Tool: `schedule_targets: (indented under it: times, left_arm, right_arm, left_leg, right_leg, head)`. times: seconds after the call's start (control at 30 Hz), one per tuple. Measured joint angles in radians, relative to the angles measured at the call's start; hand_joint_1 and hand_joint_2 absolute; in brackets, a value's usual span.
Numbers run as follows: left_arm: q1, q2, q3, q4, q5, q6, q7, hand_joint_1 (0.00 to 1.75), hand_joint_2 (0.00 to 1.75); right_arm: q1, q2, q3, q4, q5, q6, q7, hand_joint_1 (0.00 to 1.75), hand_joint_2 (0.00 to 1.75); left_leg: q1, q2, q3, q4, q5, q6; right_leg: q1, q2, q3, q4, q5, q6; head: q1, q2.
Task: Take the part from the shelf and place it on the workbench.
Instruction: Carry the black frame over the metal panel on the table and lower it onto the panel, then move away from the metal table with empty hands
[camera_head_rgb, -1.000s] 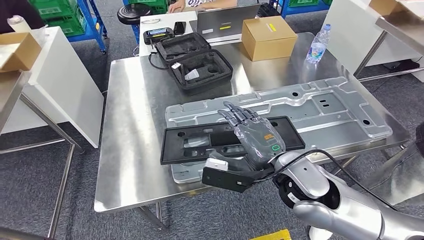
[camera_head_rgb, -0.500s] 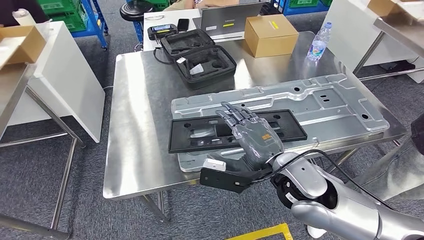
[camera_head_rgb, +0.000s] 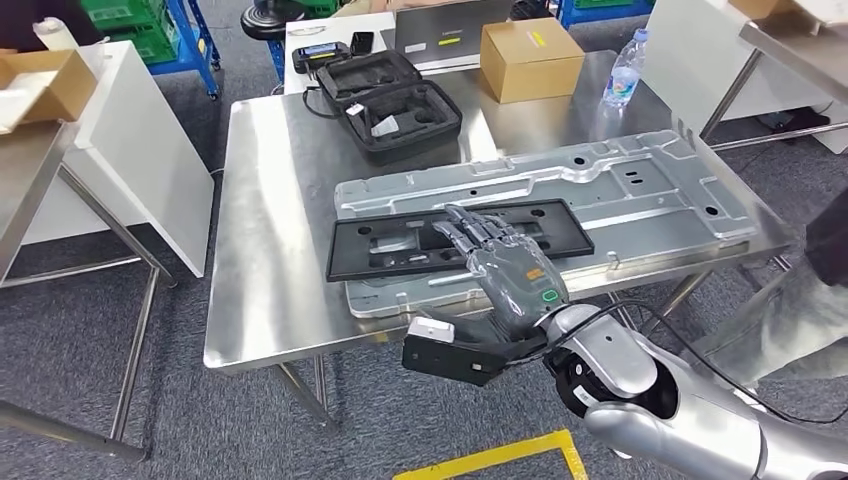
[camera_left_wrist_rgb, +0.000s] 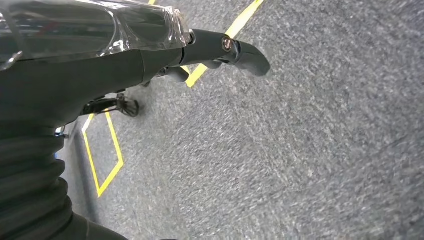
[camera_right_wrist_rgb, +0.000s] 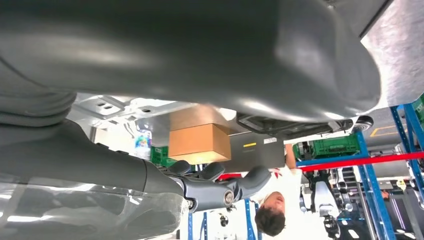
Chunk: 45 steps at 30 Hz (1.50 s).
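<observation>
Reaching in from the lower right of the head view, the right hand (camera_head_rgb: 510, 275) lies flat over the black part (camera_head_rgb: 400, 248), fingers stretched out straight and a little apart, holding nothing. Cannot tell if the fingertips touch the part or just hang above it. The black part is a long flat frame with cut-outs, lying across the centre of the frame on the near edge of a big silver metal plate (camera_head_rgb: 640, 190). The plate rests on the steel workbench (camera_head_rgb: 260, 220), running from centre to right.

Upper centre of the frame, on the far side of the bench: an open black foam case (camera_head_rgb: 400, 110), a cardboard box (camera_head_rgb: 530, 58) to its right, then a water bottle (camera_head_rgb: 622, 75) further right. A laptop (camera_head_rgb: 440, 25) sits at the top edge behind the case. A white desk stands at the left of the frame. Yellow floor tape (camera_head_rgb: 500, 455) shows at bottom centre.

In the left wrist view the left hand (camera_left_wrist_rgb: 150, 55) hangs over grey carpet (camera_left_wrist_rgb: 300, 150), one dark finger extended, nothing in its hold. The right wrist view shows the box (camera_right_wrist_rgb: 199, 142) and a person in white (camera_right_wrist_rgb: 272, 215) past the fingers.
</observation>
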Motion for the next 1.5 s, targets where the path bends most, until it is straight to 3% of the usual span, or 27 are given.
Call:
schedule_targets:
  times: [0.1,0.17,0.2,0.23,0.3,0.33,0.37,0.47,0.53,0.6,0.63,0.67,0.7,0.73,0.8,0.87,0.97,1.0,1.07,1.13,1.17,1.2,1.23,1.3,1.37,1.47,1.5]
  left_arm:
    - [0.001,-0.001,0.000,0.000,0.000,0.000,0.000,0.00,1.75]
    - [0.001,-0.002,0.000,0.000,0.000,0.000,0.000,0.00,1.75]
    - [0.001,-0.002,0.000,0.000,0.000,0.000,0.000,0.00,1.75]
    - [0.000,-0.002,0.000,0.000,0.000,0.000,0.000,0.00,1.75]
    - [-0.004,-0.001,0.000,0.000,0.000,0.000,0.000,0.00,1.75]
    - [-0.005,0.000,0.000,0.000,0.000,0.000,0.000,0.00,1.75]
    - [-0.005,0.001,0.000,0.000,0.000,0.000,0.000,0.00,1.75]
    - [-0.004,0.002,0.000,0.000,0.000,0.000,0.000,0.00,1.75]
    - [-0.006,0.000,0.000,0.000,0.000,0.000,-0.001,0.00,1.75]
    - [-0.005,-0.001,0.000,0.000,0.000,0.000,-0.001,0.00,1.75]
    - [-0.004,-0.002,0.000,0.000,0.000,0.000,-0.002,0.00,1.75]
    - [-0.004,-0.003,0.000,0.000,0.000,0.000,-0.002,0.00,1.75]
    - [-0.004,-0.003,0.000,0.000,0.000,0.000,-0.002,0.00,1.75]
    - [-0.004,-0.004,0.000,0.000,0.000,0.000,-0.003,0.00,1.75]
    - [-0.004,-0.004,0.000,0.000,0.000,0.000,-0.004,0.00,1.75]
    - [-0.004,-0.004,0.000,0.000,0.000,0.001,-0.004,0.00,1.75]
    - [-0.001,-0.004,0.000,0.000,0.000,0.002,-0.004,0.00,1.75]
    - [0.000,-0.005,0.000,0.000,0.000,0.002,-0.004,0.00,1.75]
    - [0.002,-0.007,0.000,0.000,0.000,0.001,-0.004,0.00,1.75]
    - [0.002,-0.008,0.000,0.000,0.000,0.001,-0.004,0.00,1.75]
    - [0.001,-0.008,0.000,0.000,0.000,0.001,-0.004,0.00,1.75]
    - [0.001,-0.009,0.000,0.000,0.000,0.001,-0.005,0.00,1.75]
    - [0.001,-0.009,0.000,0.000,0.000,0.001,-0.005,0.00,1.75]
    - [-0.002,-0.008,0.000,0.000,0.000,0.001,-0.005,0.00,1.75]
    - [-0.006,-0.006,0.000,0.000,0.000,0.002,-0.005,0.00,1.75]
    - [-0.005,-0.006,0.000,0.000,0.000,0.002,-0.005,0.00,1.75]
    - [-0.005,-0.006,0.000,0.000,0.000,0.001,-0.005,0.00,1.75]
  right_arm:
    - [0.000,0.001,0.000,0.000,0.000,0.000,0.000,0.00,0.00]
    - [0.001,0.001,0.001,0.000,0.000,0.000,0.000,0.00,0.00]
    - [0.001,0.001,0.002,0.000,0.000,0.000,0.000,0.00,0.00]
    - [0.001,0.001,0.002,0.000,0.000,0.000,0.000,0.00,0.00]
    - [0.001,0.001,0.001,0.000,0.000,0.000,0.000,0.00,0.00]
    - [0.001,0.001,0.000,0.000,0.000,0.000,0.000,0.00,0.00]
    - [0.001,0.001,0.000,0.000,0.000,0.000,0.001,0.00,0.00]
    - [0.001,0.001,-0.001,0.000,0.000,0.000,0.003,0.00,0.00]
    - [0.001,0.001,-0.001,0.000,0.001,0.000,0.004,0.00,0.00]
    - [0.003,0.000,-0.002,0.001,0.002,0.000,0.005,0.00,0.00]
    - [0.004,-0.001,-0.002,0.001,0.002,0.000,0.005,0.00,0.00]
    - [0.006,-0.001,-0.001,0.001,0.002,0.000,0.005,0.00,0.00]
    - [0.007,-0.001,-0.001,0.001,0.001,0.000,0.005,0.00,0.00]
    - [0.007,-0.001,-0.002,0.001,-0.001,0.000,0.006,0.00,0.00]
    - [0.007,-0.001,-0.004,0.002,-0.007,0.000,0.007,0.00,0.00]
    - [0.006,-0.001,-0.008,0.002,-0.011,-0.001,0.008,0.00,0.00]
    - [0.009,-0.001,-0.010,0.004,-0.017,-0.001,0.008,0.00,0.00]
    - [0.010,0.000,-0.010,0.005,-0.018,-0.001,0.008,0.00,0.00]
    - [0.010,0.000,-0.011,0.005,-0.019,-0.001,0.008,0.00,0.00]
    - [0.011,0.000,-0.012,0.006,-0.019,-0.001,0.008,0.00,0.00]
    - [0.013,0.000,-0.012,0.007,-0.019,-0.001,0.008,0.00,0.00]
    - [0.014,0.000,-0.012,0.008,-0.019,-0.001,0.008,0.00,0.00]
    - [0.015,0.000,-0.012,0.009,-0.019,-0.001,0.008,0.00,0.00]
    - [0.015,0.001,-0.012,0.011,-0.018,-0.001,0.008,0.00,0.00]
    - [0.014,0.002,-0.013,0.011,-0.018,-0.002,0.008,0.00,0.00]
    - [0.014,0.002,-0.014,0.014,-0.018,-0.002,0.008,0.00,0.00]
    - [0.015,0.002,-0.014,0.014,-0.018,-0.002,0.008,0.00,0.00]
  left_leg:
    - [0.005,0.000,-0.065,0.192,-0.135,-0.014]
    - [0.005,0.000,-0.076,0.277,-0.168,-0.016]
    - [0.005,0.000,-0.053,0.260,-0.155,-0.013]
    - [0.003,0.000,-0.010,0.203,-0.131,-0.008]
    - [-0.004,0.000,0.096,0.039,-0.088,0.009]
    - [-0.008,0.001,0.132,-0.019,-0.077,0.016]
    - [-0.012,0.001,0.150,-0.053,-0.072,0.021]
    - [-0.012,0.003,0.144,-0.071,-0.051,0.031]
    - [-0.005,0.006,0.130,-0.078,-0.029,0.042]
    - [-0.004,0.007,0.107,-0.078,-0.010,0.046]
    - [-0.004,0.008,0.096,-0.077,-0.001,0.045]
    - [-0.003,0.008,0.083,-0.077,0.008,0.044]
    - [-0.002,0.008,0.071,-0.075,0.016,0.042]
    - [0.000,0.008,0.060,-0.072,0.024,0.038]
    - [0.002,0.008,0.036,-0.059,0.034,0.029]
    - [0.000,0.007,0.018,-0.044,0.043,0.017]
    - [0.005,0.006,-0.001,-0.036,0.057,-0.002]
    - [0.008,0.006,-0.011,-0.020,0.040,-0.007]
    - [0.013,0.006,-0.046,0.072,-0.042,-0.015]
    - [0.013,0.006,-0.086,0.216,-0.129,-0.020]
    - [0.013,0.006,-0.092,0.264,-0.145,-0.020]
    - [0.012,0.006,-0.081,0.278,-0.140,-0.019]
    - [0.011,0.006,-0.052,0.251,-0.119,-0.015]
    - [0.003,0.005,0.050,0.111,-0.076,0.002]
    - [-0.007,0.005,0.132,-0.022,-0.067,0.020]
    - [-0.012,0.005,0.144,-0.070,-0.059,0.029]
    - [-0.011,0.006,0.139,-0.074,-0.049,0.032]
  right_leg:
    - [0.000,-0.001,-0.033,0.000,0.026,-0.012]
    - [0.002,-0.001,-0.055,0.000,0.043,-0.012]
    - [0.003,-0.001,-0.065,0.001,0.051,-0.012]
    - [0.004,-0.001,-0.073,0.001,0.058,-0.011]
    - [0.008,0.000,-0.084,0.001,0.071,-0.007]
    - [0.008,-0.001,-0.088,0.000,0.078,-0.003]
    - [0.008,-0.001,-0.090,-0.001,0.085,0.002]
    - [0.006,-0.001,-0.100,0.000,0.094,0.018]
    - [0.005,0.000,-0.124,0.057,0.035,0.028]
    - [0.001,0.000,-0.167,0.196,-0.064,0.037]
    - [-0.001,0.000,-0.185,0.264,-0.095,0.041]
    - [-0.004,0.000,-0.190,0.309,-0.105,0.045]
    - [-0.006,0.000,-0.176,0.314,-0.092,0.049]
    - [-0.009,0.000,-0.142,0.279,-0.065,0.052]
    - [-0.016,0.000,-0.034,0.132,-0.026,0.059]
    - [-0.015,0.003,0.032,0.023,-0.029,0.055]
    - [-0.008,0.003,0.021,0.005,-0.025,0.028]
    - [-0.007,0.002,0.012,0.005,-0.017,0.017]
    - [-0.008,0.000,-0.008,0.004,0.001,-0.001]
    - [-0.005,0.000,-0.033,0.005,0.019,-0.007]
    - [-0.004,0.000,-0.045,0.005,0.028,-0.008]
    - [-0.002,0.000,-0.056,0.005,0.037,-0.008]
    - [0.000,0.000,-0.066,0.006,0.045,-0.008]
    - [0.002,0.000,-0.081,0.006,0.059,-0.005]
    - [0.003,-0.002,-0.090,0.006,0.074,0.003]
    - [-0.002,-0.004,-0.100,0.003,0.093,0.020]
    - [-0.002,-0.003,-0.107,0.012,0.081,0.026]
  head:
    - [-0.003,0.000]
    - [-0.003,0.000]
    - [-0.003,0.000]
    - [-0.003,0.000]
    - [-0.003,0.000]
    - [-0.002,0.000]
    - [-0.002,0.000]
    - [-0.003,0.000]
    - [-0.002,0.000]
    - [0.001,0.000]
    - [0.001,0.000]
    - [0.001,0.000]
    - [0.002,0.000]
    - [0.002,0.000]
    - [0.002,0.000]
    - [0.003,0.000]
    - [0.001,0.000]
    - [0.001,0.000]
    - [-0.001,0.000]
    - [-0.002,0.000]
    - [-0.002,0.000]
    - [-0.003,0.000]
    - [-0.003,0.000]
    - [-0.003,0.000]
    - [-0.002,0.000]
    - [-0.002,0.000]
    - [-0.002,0.000]
